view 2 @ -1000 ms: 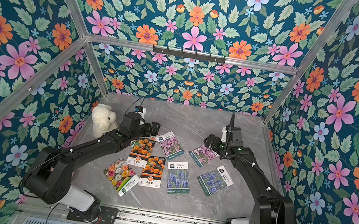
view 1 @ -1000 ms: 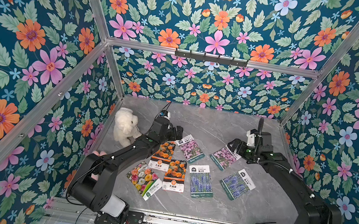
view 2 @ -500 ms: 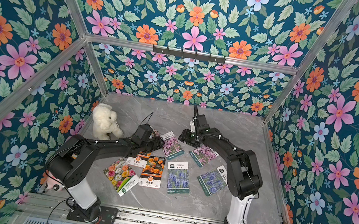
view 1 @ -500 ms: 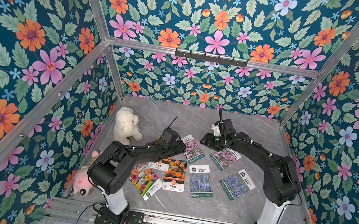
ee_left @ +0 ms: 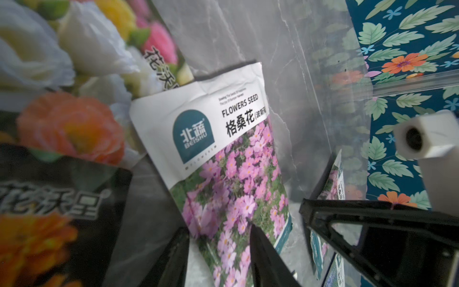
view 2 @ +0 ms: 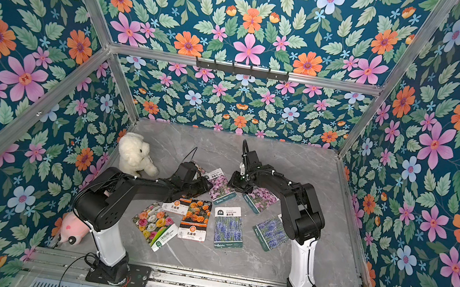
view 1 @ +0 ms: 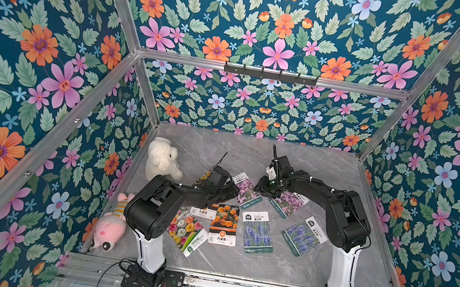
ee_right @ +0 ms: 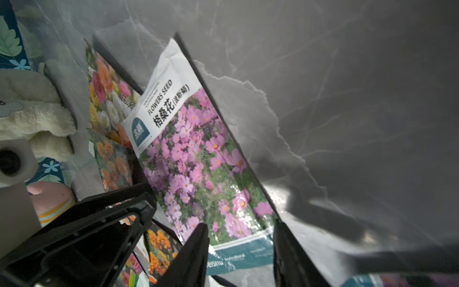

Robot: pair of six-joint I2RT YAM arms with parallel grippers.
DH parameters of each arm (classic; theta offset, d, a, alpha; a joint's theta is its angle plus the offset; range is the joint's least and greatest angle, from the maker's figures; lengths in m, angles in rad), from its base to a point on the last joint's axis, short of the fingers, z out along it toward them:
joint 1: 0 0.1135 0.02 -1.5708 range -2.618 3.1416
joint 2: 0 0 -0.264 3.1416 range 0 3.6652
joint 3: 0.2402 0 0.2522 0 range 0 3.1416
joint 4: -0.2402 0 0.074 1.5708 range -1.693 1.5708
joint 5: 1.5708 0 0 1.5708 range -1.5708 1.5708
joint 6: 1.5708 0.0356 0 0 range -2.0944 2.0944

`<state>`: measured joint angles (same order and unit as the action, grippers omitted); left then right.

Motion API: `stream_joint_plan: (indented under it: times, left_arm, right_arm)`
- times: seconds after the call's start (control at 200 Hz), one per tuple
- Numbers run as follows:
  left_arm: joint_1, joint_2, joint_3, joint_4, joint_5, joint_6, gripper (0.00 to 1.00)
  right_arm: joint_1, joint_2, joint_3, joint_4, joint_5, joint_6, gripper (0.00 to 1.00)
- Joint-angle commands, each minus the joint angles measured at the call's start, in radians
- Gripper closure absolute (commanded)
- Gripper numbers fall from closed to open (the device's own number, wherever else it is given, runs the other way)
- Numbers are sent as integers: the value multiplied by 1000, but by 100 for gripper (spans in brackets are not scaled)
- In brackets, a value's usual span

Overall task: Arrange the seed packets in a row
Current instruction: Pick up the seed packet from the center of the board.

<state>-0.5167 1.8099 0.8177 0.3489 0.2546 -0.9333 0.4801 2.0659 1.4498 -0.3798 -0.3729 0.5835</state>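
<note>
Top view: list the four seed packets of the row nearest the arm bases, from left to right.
multicolour blooms packet → orange marigold packet → straight lavender packet → tilted lavender packet

Seed packets lie flat across the middle of a grey, marble-veined tabletop (view 1: 279, 272). Toward the front, a tilted multicolour-bloom packet (view 1: 185, 233), an orange marigold packet (view 1: 224, 224) and a lavender packet (view 1: 258, 232) sit side by side, with a second lavender packet (view 1: 304, 235) angled to their right. A second marigold packet (view 1: 202, 211) and two pink-flower packets, the left pink packet (view 1: 247, 189) and the right pink packet (view 1: 288, 201), rest farther back. A white plush toy (view 1: 161, 159) sits at back left, and a pink plush toy (view 1: 110, 225) lies by the left wall.
</note>
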Motion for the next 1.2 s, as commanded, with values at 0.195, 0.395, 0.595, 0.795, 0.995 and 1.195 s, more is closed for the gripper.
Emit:
stream_joint_plan:
  times: [0.195,0.395,0.595,0.795,0.995,1.195]
  left_arm:
    - [1,46,-6,74,60,4,62]
    - [2,73,-12,171,138,51,68]
    - [4,45,4,152,145,132,94]
    - [21,-32,-1,181,269,176,99]
    - [23,-59,-6,322,438,92,100]
    - [23,-60,-6,438,505,3,100]
  right_arm:
    - [2,41,-12,-19,-4,19,54]
    - [2,45,-32,-4,-21,25,54]
    - [-18,-49,-84,67,-45,33,50]
    - [-98,-168,-173,172,-187,80,30]
    - [-132,-238,-219,257,-370,123,23]
    - [-141,-264,-253,375,-447,200,27]
